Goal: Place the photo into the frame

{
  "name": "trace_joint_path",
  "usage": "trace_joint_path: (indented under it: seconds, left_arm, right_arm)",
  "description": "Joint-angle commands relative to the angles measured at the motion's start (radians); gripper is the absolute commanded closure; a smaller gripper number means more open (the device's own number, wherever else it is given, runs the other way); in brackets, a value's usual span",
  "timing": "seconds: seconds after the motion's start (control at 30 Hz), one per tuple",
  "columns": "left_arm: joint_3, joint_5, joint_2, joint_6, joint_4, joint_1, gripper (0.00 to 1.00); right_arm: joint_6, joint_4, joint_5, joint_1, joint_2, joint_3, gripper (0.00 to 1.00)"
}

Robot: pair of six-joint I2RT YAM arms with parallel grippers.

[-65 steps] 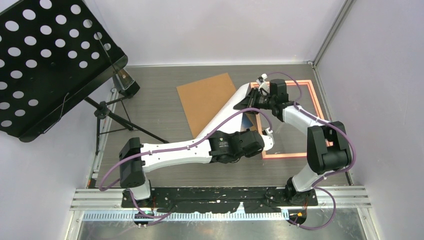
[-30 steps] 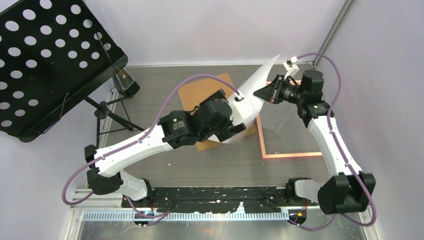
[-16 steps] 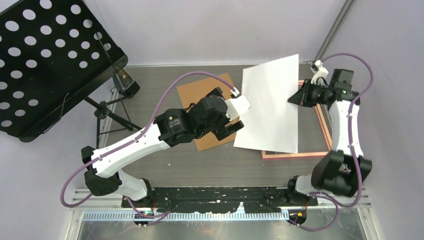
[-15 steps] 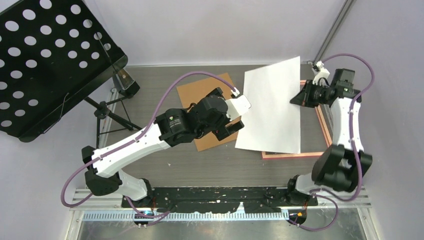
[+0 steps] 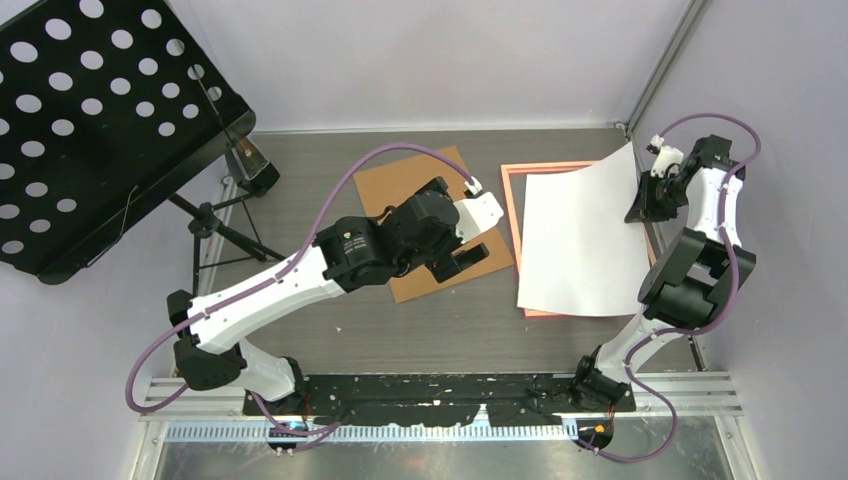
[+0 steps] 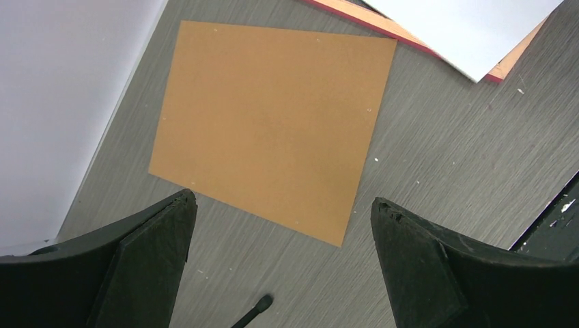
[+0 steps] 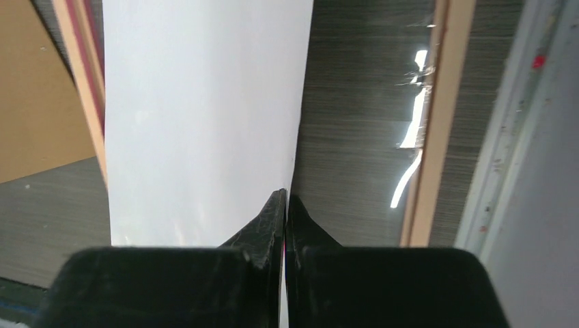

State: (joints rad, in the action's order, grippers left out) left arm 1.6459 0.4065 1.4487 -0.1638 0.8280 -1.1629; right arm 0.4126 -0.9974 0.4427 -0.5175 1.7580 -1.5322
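The photo [image 5: 578, 240] shows its white back and lies tilted over the pink-orange frame [image 5: 508, 212] at the right of the table. Its right edge is raised, and my right gripper [image 5: 645, 205] is shut on that edge near the far right corner. In the right wrist view the closed jaws [image 7: 285, 195] pinch the photo [image 7: 198, 116], with the frame [image 7: 437, 123] and its shiny pane below. My left gripper [image 5: 472, 240] hovers open and empty over the near right corner of the brown board [image 5: 400, 195]. The left wrist view shows this gripper [image 6: 283, 199], the board [image 6: 273, 123] and the photo's corner [image 6: 471, 27].
A black perforated music stand [image 5: 90, 120] fills the far left, and its tripod legs [image 5: 240, 245] reach onto the table; one foot tip [image 6: 256, 307] lies under my left gripper. The right wall [image 5: 760, 150] is close behind my right arm.
My right gripper has carried the photo rightward, from partly over the brown board to lying over the frame with the frame's left bar uncovered. The left arm has risen and opened its gripper.
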Motion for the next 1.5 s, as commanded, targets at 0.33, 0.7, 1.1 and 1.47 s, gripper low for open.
trace_joint_path:
  seconds: [0.33,0.7,1.1,1.47]
  left_arm:
    - [-0.005,-0.030,0.027,-0.015,-0.002,0.003,0.03]
    - [-0.032,-0.112,0.022,-0.043,-0.012,0.010,0.01]
    - [-0.034,-0.114,0.026,-0.035,-0.012,0.019,0.01]
    - [-0.018,-0.119,0.034,-0.033,-0.003,0.018,0.01]
  right_arm:
    - [0.129,0.117,-0.210,0.072,0.045,-0.068,0.94]
    - [0.158,0.209,-0.236,0.161,0.091,-0.048,0.95]
    - [0.146,0.229,-0.220,0.163,0.130,-0.060,0.95]
    - [0.090,0.279,-0.264,0.150,0.162,-0.064,0.95]
